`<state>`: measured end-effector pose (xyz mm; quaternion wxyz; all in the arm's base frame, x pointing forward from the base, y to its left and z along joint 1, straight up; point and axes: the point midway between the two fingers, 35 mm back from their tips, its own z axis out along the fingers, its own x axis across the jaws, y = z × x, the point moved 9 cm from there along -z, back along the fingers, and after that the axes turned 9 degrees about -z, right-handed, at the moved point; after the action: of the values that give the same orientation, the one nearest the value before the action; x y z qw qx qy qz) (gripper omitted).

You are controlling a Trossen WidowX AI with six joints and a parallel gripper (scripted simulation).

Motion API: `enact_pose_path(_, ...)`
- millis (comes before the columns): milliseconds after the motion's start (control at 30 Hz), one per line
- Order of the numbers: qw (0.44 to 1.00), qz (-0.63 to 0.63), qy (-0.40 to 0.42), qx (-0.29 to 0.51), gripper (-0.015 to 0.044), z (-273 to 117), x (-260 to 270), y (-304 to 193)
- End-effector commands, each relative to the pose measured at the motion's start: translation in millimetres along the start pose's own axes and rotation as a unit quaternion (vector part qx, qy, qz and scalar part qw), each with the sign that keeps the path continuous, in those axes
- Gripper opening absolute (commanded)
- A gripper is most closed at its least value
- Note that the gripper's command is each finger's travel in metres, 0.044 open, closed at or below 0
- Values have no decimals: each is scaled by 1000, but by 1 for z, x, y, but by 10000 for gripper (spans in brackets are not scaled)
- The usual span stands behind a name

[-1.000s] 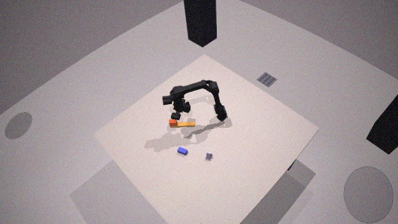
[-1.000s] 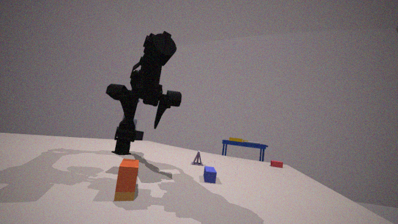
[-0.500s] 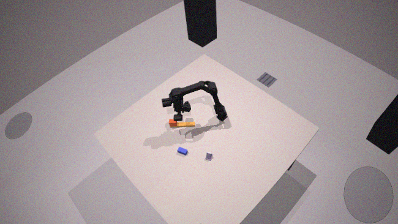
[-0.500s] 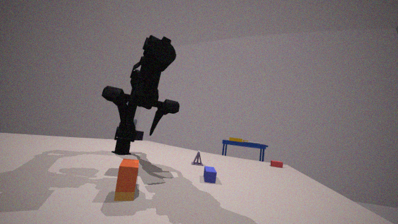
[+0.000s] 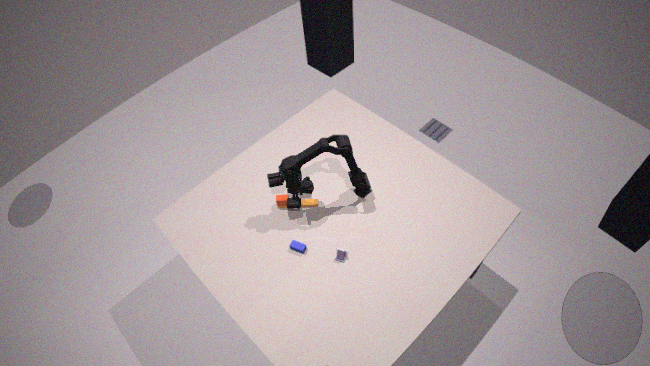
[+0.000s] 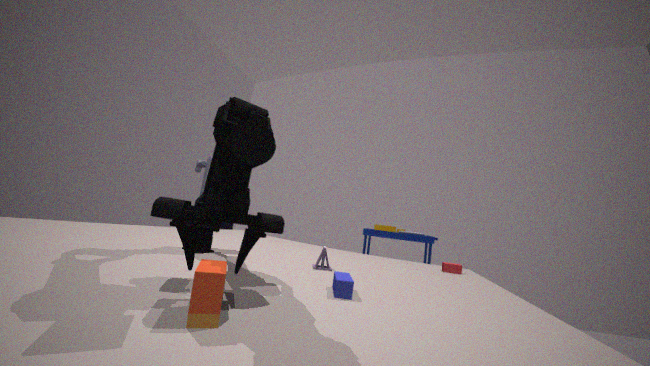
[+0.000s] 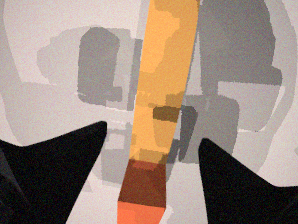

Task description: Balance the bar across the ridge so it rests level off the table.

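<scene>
Grey walls; blue table behind; dark pillar.

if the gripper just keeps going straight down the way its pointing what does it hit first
Most likely the bar. The open gripper points down with a finger on each side of it, near the orange end. The fingertips look set to pass beside it and reach the table, though depth is hard to judge.
</scene>
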<state>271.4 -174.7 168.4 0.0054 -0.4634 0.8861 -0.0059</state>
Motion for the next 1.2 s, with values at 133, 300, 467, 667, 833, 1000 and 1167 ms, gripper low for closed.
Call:
enact_pose_path(133,1000,-2,2,5,315,9,0,0)
enact_pose_path(300,1000,-2,2,5,315,17,0,0)
enact_pose_path(467,1000,-2,2,5,315,25,0,0)
enact_pose_path(667,1000,-2,2,5,315,31,0,0)
enact_pose_path(833,1000,-2,2,5,315,31,0,0)
enact_pose_path(1000,1000,-2,2,5,315,31,0,0)
enact_pose_path(1167,1000,0,0,4,236,30,0,0)
